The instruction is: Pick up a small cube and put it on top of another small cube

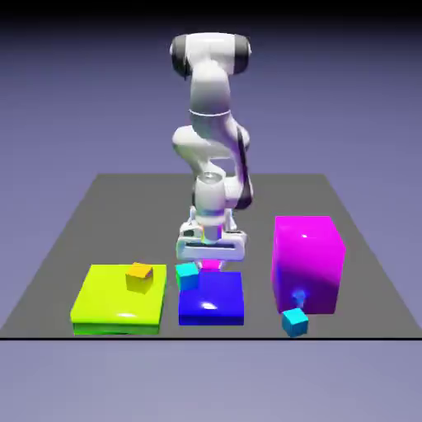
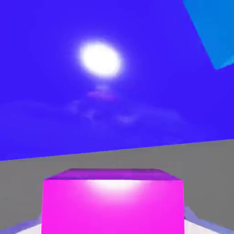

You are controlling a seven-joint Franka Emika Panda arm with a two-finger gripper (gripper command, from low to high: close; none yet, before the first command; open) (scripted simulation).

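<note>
The small cube [image 1: 212, 265], tiny and magenta-pink, sits on the grey table just behind a flat blue block [image 1: 212, 298]. My gripper [image 1: 211, 257] is lowered straight over it, shut on it. In the hand view the small cube [image 2: 113, 201] fills the bottom middle, and only pale slivers of the fingertips [image 2: 203, 226] show beside it. Another small cube, cyan [image 1: 188, 276], stands at the blue block's far corner on the exterior view's left; it also shows in the hand view's top right corner [image 2: 215, 27].
A small orange cube [image 1: 139, 278] rests on a flat yellow-green block [image 1: 115, 301] on the exterior view's left. A tall magenta block [image 1: 307, 264] stands on the right with a second cyan cube [image 1: 295, 321] in front of it. The blue block [image 2: 114, 91] fills most of the hand view.
</note>
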